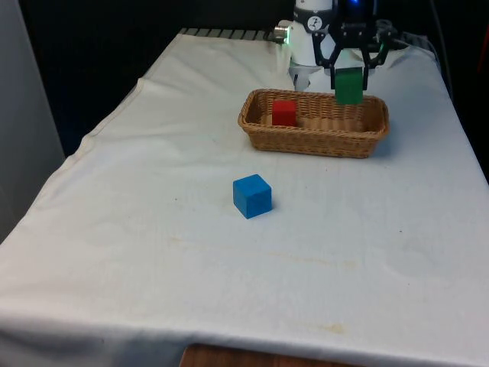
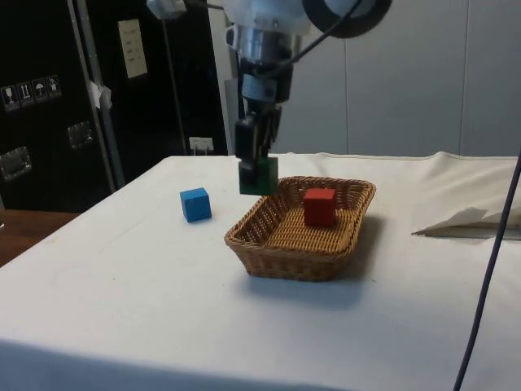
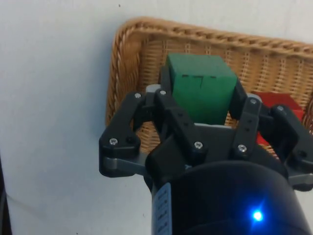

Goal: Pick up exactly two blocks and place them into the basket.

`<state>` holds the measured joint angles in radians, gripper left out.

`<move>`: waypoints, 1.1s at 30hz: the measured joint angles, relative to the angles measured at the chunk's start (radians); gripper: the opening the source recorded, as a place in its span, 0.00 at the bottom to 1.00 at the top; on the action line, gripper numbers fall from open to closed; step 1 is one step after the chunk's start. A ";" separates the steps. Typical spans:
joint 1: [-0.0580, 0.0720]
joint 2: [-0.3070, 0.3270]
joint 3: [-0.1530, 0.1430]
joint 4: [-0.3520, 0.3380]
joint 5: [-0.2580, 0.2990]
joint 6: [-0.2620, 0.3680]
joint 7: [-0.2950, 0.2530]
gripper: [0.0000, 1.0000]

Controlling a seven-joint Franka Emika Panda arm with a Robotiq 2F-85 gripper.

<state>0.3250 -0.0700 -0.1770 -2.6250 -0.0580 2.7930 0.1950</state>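
My gripper (image 1: pixel 349 75) (image 2: pixel 257 163) (image 3: pixel 201 88) is shut on a green block (image 1: pixel 349 86) (image 2: pixel 259 176) (image 3: pixel 201 87) and holds it in the air over the wicker basket (image 1: pixel 315 139) (image 2: pixel 285 259) (image 3: pixel 126 63), above the end at the front view's right. A red block (image 1: pixel 284 113) (image 2: pixel 319 206) (image 3: pixel 279 101) lies inside the basket at the other end. A blue block (image 1: pixel 252 196) (image 2: pixel 195 204) rests on the white cloth, in front of the basket and apart from it.
The white cloth (image 1: pixel 153 229) covers the table, with open room around the blue block and toward the near edge. A fold of cloth (image 2: pixel 468 221) rises behind the basket in the side view.
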 measured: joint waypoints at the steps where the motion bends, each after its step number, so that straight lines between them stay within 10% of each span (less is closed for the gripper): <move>1: 0.000 0.001 -0.001 -0.010 0.000 0.008 0.000 0.03; 33: -0.005 0.170 -0.004 -0.176 0.000 0.319 0.053 0.03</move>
<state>0.3200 0.1000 -0.1810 -2.8010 -0.0580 3.1120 0.2480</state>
